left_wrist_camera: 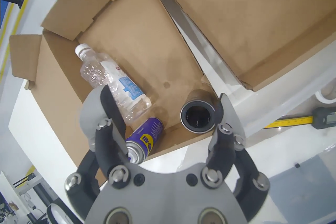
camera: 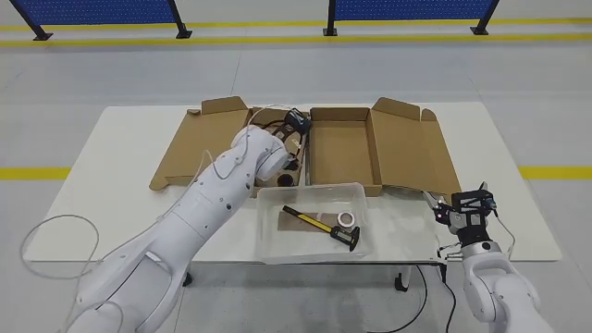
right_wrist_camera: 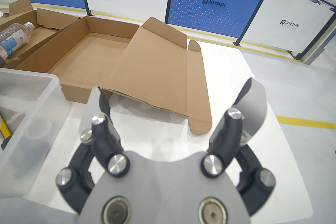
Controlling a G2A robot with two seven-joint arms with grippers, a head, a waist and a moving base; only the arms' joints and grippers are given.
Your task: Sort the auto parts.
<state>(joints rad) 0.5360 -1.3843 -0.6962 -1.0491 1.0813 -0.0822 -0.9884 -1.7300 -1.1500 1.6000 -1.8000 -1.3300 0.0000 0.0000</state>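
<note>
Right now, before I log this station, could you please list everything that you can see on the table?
Table: one, white, under everything.
Left box: one, brown cardboard, open.
Bottle: one, clear, white cap, lying in the left box.
Spray can: one, blue, next to the bottle.
Cylindrical part: one, dark and hollow, in the left box's corner.
Right box: one, brown cardboard, open, beside the left box.
Bin: one, clear plastic, in front of the boxes.
Caliper: one, yellow and black, in the bin.
Ring: one, white, in the bin.
Left gripper: grey and black, open above the left box.
Right gripper: grey and black, open above the table's front right.
</note>
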